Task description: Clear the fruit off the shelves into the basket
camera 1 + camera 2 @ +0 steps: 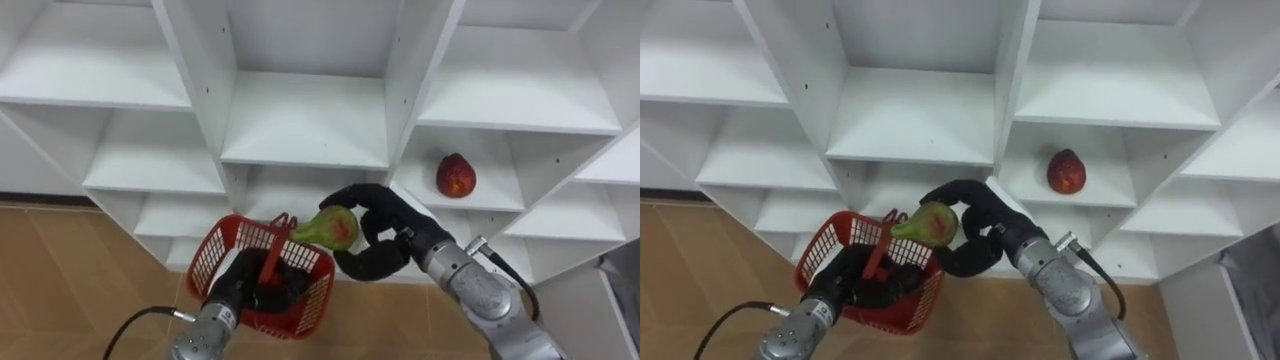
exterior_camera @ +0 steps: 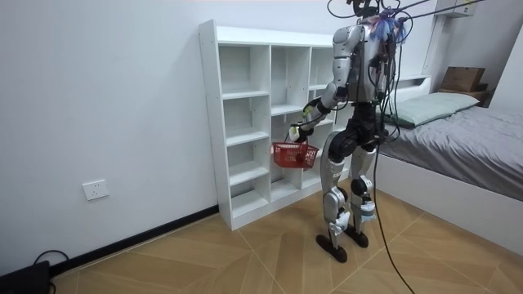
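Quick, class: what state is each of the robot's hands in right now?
Left hand: closed on the handle of the red basket.
Right hand: closed around a green-red pear.

Upright dividers split the white wooden shelf unit (image 1: 300,130) into open compartments; the centre one is free. Right of centre, a red rounded fruit (image 1: 455,176) occupies its shelf. Lower centre, the red plastic mesh basket (image 1: 212,258) and the right hand (image 1: 385,238) clutching a green-red pear-shaped fruit (image 1: 330,228) block passage.

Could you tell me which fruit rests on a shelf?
The round red fruit on the white shelf; the green, red-blushed pear-shaped fruit is held in the right hand above the red plastic basket.
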Motion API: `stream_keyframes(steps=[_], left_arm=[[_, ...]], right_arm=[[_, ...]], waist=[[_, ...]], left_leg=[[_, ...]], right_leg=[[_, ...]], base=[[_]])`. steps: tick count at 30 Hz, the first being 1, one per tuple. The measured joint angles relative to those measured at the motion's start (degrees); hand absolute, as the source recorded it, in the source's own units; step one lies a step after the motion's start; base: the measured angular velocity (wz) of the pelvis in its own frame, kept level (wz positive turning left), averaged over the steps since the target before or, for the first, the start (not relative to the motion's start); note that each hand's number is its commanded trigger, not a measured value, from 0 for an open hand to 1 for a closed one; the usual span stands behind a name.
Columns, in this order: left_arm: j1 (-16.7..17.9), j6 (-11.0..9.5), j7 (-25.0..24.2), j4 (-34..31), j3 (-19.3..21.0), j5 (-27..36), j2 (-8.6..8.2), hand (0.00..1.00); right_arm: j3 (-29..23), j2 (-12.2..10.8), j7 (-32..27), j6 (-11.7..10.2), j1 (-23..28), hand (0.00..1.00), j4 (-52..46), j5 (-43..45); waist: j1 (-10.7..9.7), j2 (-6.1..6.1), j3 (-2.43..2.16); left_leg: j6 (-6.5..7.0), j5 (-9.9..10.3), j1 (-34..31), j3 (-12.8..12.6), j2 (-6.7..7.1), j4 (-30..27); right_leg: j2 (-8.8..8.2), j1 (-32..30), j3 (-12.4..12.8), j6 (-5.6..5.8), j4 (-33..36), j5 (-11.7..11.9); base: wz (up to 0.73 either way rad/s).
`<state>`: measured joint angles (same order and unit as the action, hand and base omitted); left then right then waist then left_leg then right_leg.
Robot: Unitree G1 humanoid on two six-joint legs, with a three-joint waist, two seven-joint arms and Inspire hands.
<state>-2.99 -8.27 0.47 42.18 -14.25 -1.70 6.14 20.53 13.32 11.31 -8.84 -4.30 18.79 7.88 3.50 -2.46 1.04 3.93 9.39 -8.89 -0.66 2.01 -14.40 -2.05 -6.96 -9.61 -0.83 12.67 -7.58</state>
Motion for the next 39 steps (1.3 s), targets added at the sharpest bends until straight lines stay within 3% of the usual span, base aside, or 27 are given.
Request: stream_keyframes(steps=[7,20,29,39], left_arm=[[-0.17,-1.28,-1.17,-2.76,0.48,0.06,0.19,1.0],[-0.18,-1.49,-2.52,-3.99,0.46,0.04,0.28,1.0],[-0.15,-1.47,-3.34,-4.04,-0.55,-0.12,0.89,1.0],[-0.27,-2.08,-3.94,-6.34,-0.48,-0.05,1.07,1.0]], right_arm=[[0.71,-0.04,0.26,0.01,1.47,1.0,0.52,1.97],[-0.13,-0.34,-0.66,-0.27,3.34,1.0,2.3,3.62],[-0.7,-0.34,-1.99,-0.58,3.93,1.0,5.48,3.0],[-0.57,0.06,-3.02,-1.55,3.45,1.0,11.03,3.73]], waist=[[-0.11,-0.04,0.0],[-0.54,-0.15,-0.07],[-0.72,1.04,-0.05],[-0.32,1.08,-0.12]], left_leg=[[0.0,0.01,-0.09,-0.22,-0.04,0.03],[-0.01,0.03,-1.3,-0.31,-0.11,-0.32],[-0.05,0.08,-1.53,-0.28,-0.21,-0.31],[-0.05,0.07,-1.54,-1.03,-0.3,-0.16]], right_leg=[[-0.01,-0.2,0.08,-0.01,0.0,0.01],[0.02,-1.1,-0.04,-0.03,-0.04,0.02],[0.04,-1.19,-0.66,-0.17,0.02,0.12],[0.09,-1.69,0.04,-0.17,0.19,0.12]], base=[[-0.01],[0.0],[0.01],[-0.03]])
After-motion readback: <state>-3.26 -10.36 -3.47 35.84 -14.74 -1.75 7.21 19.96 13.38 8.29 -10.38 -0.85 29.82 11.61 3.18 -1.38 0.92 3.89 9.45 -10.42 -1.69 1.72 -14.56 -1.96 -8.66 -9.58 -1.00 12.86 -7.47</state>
